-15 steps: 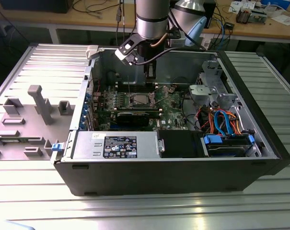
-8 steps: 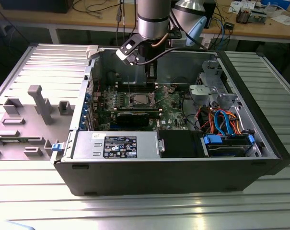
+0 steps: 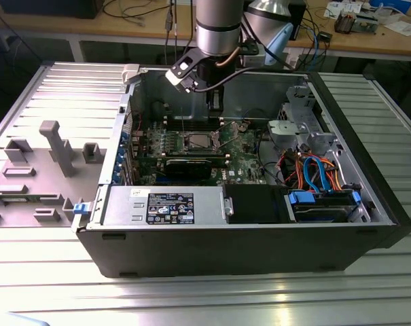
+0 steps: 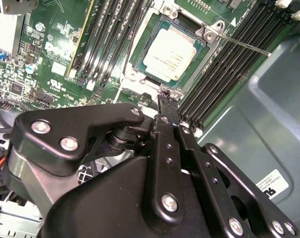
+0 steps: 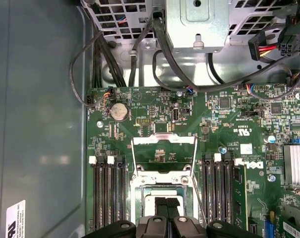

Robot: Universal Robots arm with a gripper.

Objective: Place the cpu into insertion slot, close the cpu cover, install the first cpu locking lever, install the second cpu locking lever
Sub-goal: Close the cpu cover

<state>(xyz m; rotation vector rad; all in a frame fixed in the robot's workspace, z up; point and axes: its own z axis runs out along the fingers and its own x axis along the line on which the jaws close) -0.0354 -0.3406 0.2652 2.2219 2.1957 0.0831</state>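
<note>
The arm (image 3: pixel 219 27) points straight down, wrist vertical, its claw (image 3: pixel 215 103) closed tight.

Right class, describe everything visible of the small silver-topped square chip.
In the second wrist view, the small flat square chip with a silver-grey metal top lies flat in the silver-rimmed square socket on the green circuit board. A green margin frames its metal top, which bears faint print. Nothing rests on it.

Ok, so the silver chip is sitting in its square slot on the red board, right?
Not quite: the board is green, not red. The second wrist view shows the silver cpu sitting in the insertion slot on the green circuit board.
</note>
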